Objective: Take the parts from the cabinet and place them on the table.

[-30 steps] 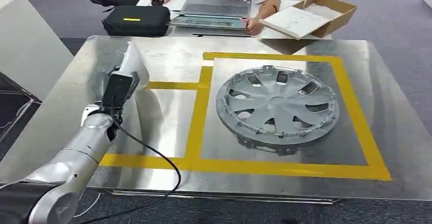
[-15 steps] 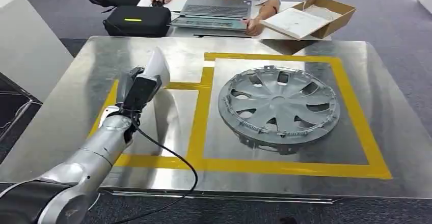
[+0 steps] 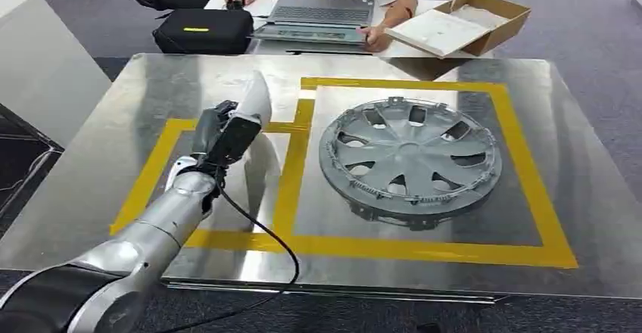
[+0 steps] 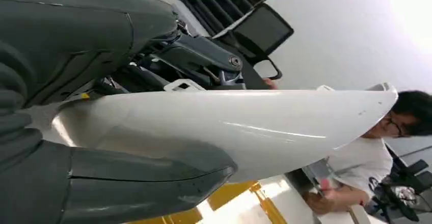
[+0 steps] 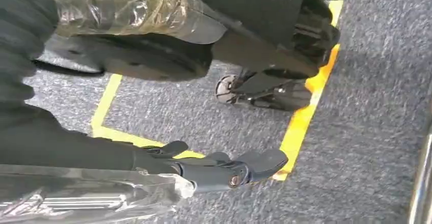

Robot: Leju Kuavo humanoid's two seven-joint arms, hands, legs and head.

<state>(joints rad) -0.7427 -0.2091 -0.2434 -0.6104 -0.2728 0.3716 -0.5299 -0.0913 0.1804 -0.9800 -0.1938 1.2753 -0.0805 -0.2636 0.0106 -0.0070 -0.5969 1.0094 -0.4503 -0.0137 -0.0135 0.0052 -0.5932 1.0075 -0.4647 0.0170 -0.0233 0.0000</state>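
A long, curved white part (image 3: 254, 100) stands up out of my left hand (image 3: 220, 134), which grips its lower end above the left yellow-taped square (image 3: 151, 168) of the steel table (image 3: 113, 113). Up close in the left wrist view the white part (image 4: 234, 132) lies between the thick grey thumb (image 4: 127, 183) and the darker fingers (image 4: 204, 56). A silver wheel cover (image 3: 410, 159) lies flat inside the right taped square. My right hand (image 5: 224, 169) hangs over grey carpet, fingers stretched out, holding nothing.
Behind the table a person sits at a desk with a laptop (image 3: 322, 11), a black case (image 3: 203, 29) and an open cardboard box (image 3: 463, 23). A white cabinet (image 3: 38, 76) stands at the left. Yellow tape (image 5: 300, 122) marks the floor.
My left arm has carried the white part to the right and further over the table, from its left edge to above the left taped square. The wheel cover has stayed put.
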